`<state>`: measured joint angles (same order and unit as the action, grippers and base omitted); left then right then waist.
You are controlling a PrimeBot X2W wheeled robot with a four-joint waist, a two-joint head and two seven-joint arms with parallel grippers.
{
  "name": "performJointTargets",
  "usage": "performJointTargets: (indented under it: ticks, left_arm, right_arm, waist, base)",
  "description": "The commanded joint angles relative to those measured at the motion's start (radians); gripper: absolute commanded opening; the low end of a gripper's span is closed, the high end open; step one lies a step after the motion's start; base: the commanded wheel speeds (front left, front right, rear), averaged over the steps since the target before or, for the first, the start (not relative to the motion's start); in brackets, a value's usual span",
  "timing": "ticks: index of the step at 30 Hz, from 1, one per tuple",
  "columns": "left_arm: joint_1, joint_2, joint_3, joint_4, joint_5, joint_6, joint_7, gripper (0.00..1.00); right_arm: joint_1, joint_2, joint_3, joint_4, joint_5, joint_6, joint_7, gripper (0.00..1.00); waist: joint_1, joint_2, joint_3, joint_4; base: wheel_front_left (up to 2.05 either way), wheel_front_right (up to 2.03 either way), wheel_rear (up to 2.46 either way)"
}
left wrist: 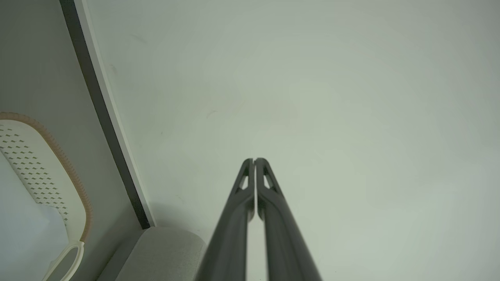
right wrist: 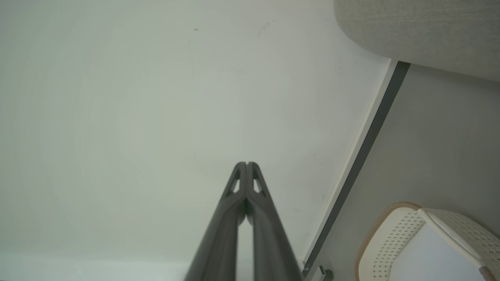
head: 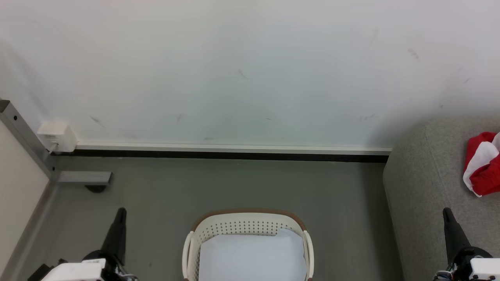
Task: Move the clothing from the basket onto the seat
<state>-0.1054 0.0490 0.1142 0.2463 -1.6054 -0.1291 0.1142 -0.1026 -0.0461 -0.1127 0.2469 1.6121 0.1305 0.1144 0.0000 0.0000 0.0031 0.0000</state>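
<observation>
The cream basket (head: 250, 218) with a brown rim stands on the floor at the bottom centre of the head view, holding a pale flat sheet (head: 252, 255). Red clothing (head: 484, 164) with a white stripe lies on the grey seat (head: 425, 183) at the right edge. My left gripper (head: 122, 210) points up at the lower left, shut and empty. My right gripper (head: 446, 210) stands at the lower right over the seat's front, shut and empty. The wrist views show each pair of fingertips pressed together, left gripper (left wrist: 254, 160), right gripper (right wrist: 247, 163), facing the wall, with the basket (left wrist: 58, 164) (right wrist: 390, 230) off to one side.
A white wall (head: 250, 70) with a dark baseboard (head: 234, 155) runs behind the basket. A white socket box (head: 58, 136) and a grey metal frame leg (head: 84, 178) stand at the left. Grey floor (head: 242, 183) lies between the basket and the wall.
</observation>
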Motion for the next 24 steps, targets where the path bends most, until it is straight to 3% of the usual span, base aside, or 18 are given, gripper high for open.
performJointTargets:
  ticks: [1, 24]
  left_arm:
    - [-0.007, 0.002, 0.003, -0.003, -0.014, -0.005, 0.004, 0.00]
    - [-0.007, 0.002, 0.003, -0.003, -0.014, -0.004, 0.004, 0.00]
  right_arm:
    - [-0.013, -0.008, -0.003, -0.005, 0.002, 0.000, 0.003, 0.00]
    - [-0.013, -0.008, -0.003, -0.005, 0.002, 0.000, 0.003, 0.00]
  waist:
    - [0.0000, 0.0000, 0.000, 0.000]
    - [0.0000, 0.0000, 0.000, 0.000]
  base:
    - [0.00, 0.00, 0.00]
    - [0.00, 0.00, 0.00]
